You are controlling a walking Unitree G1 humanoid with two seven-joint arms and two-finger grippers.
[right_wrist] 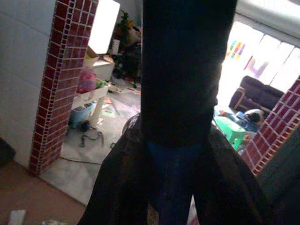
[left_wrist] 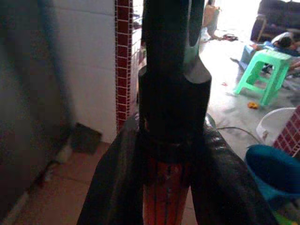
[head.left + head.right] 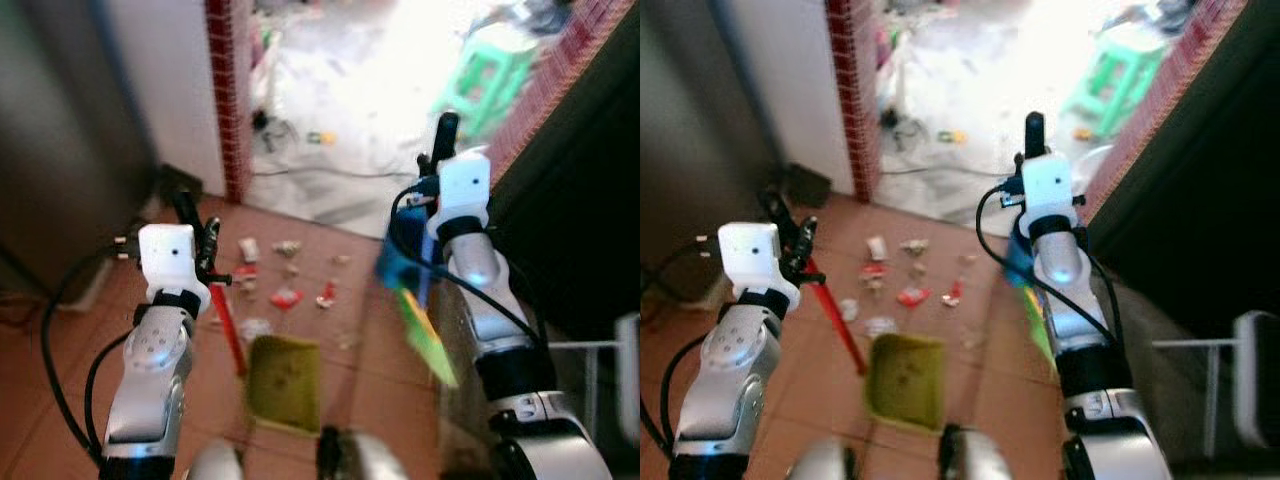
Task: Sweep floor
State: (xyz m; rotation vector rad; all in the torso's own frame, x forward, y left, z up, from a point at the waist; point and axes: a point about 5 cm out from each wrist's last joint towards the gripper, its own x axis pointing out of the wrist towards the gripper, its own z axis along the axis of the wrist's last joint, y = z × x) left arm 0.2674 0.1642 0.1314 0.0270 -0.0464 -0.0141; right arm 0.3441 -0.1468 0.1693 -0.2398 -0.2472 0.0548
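My left gripper point(image 3: 197, 238) is shut on the red handle point(image 3: 230, 335) of a yellow-green dustpan point(image 3: 285, 385), which rests on the terracotta tiles in front of me. The left wrist view shows the red handle point(image 2: 164, 197) squeezed between both fingers point(image 2: 117, 187). My right gripper point(image 3: 440, 150) is shut on a broom's blue handle point(image 1: 171, 183). The broom's yellow-orange head point(image 3: 400, 265) and green bristles point(image 3: 430, 340) hang below that gripper, to the right of the dustpan. Several bits of red and white litter point(image 3: 285, 285) lie on the tiles just beyond the dustpan.
A red brick pillar point(image 3: 228, 90) and white wall stand at left, a dark wall point(image 3: 580, 200) at right. Between them the doorway opens onto a bright white floor with cables point(image 3: 300, 170) and a green stool point(image 3: 490, 75). A person point(image 2: 286, 42) lies far back.
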